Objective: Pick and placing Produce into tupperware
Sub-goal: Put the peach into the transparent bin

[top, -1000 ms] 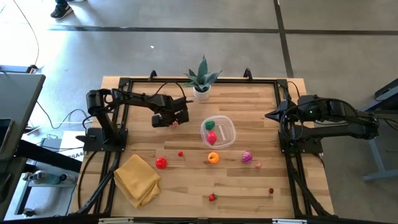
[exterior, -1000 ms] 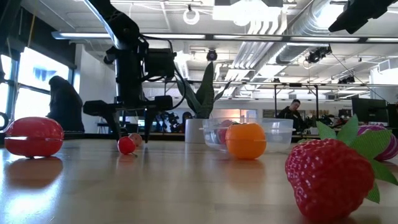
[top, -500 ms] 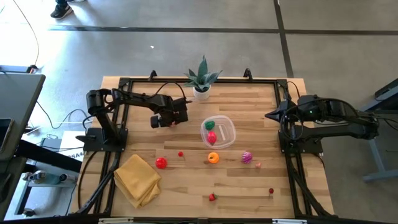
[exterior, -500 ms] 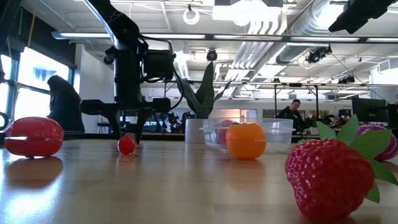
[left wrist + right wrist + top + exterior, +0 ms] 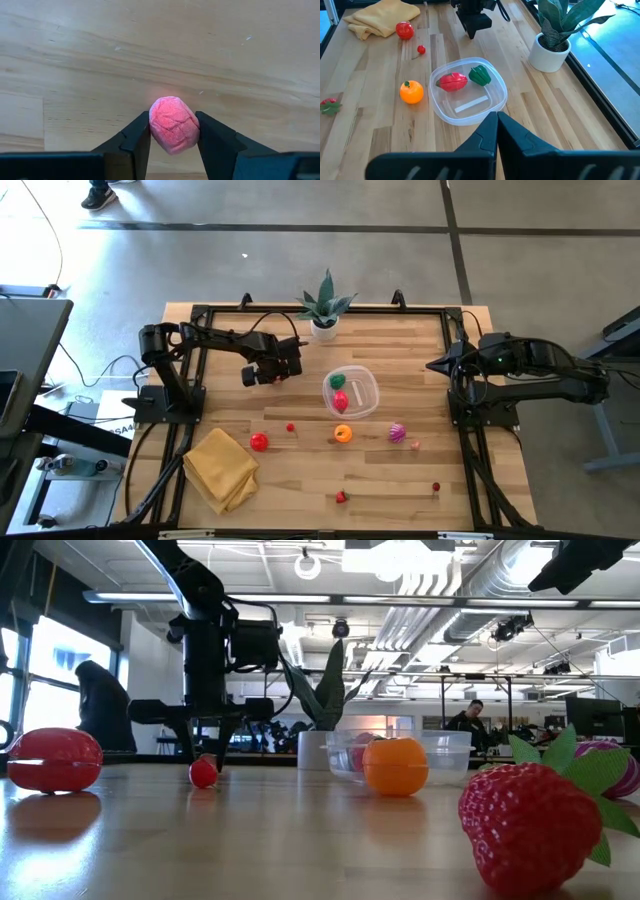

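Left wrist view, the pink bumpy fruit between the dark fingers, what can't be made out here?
- Pink bumpy fruit: its flanks are covered by the left gripper fingers; underside faces away.
- High view: the left gripper hides that fruit.
- Low view: it is too small behind the small red ball.

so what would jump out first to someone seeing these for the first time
Probably the left gripper, low over the table left of the clear tub, its fingers pressed on a small pink fruit. Next, the tub itself mid-table, holding a red piece and a green pepper. The right gripper waits shut at the right edge.
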